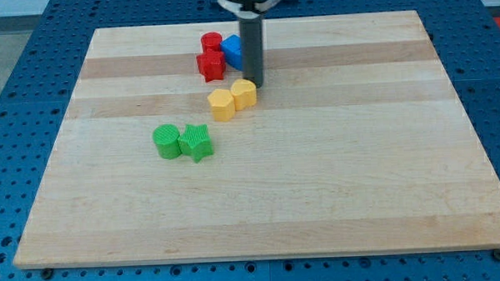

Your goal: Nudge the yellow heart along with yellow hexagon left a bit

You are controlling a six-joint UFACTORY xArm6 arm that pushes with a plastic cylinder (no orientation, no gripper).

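Note:
The yellow hexagon (243, 93) and the yellow heart (221, 104) lie touching side by side just above the board's middle, the heart to the right and slightly higher. My tip (255, 83) rests on the board right at the heart's upper right edge, touching or nearly touching it. The dark rod rises from there to the view's top.
A red cylinder (211, 42), a red star-like block (211, 65) and a blue block (232, 50) cluster just left of the rod. A green cylinder (167, 141) and a green star (197, 142) sit lower left. The wooden board (360, 178) lies on a blue pegboard table.

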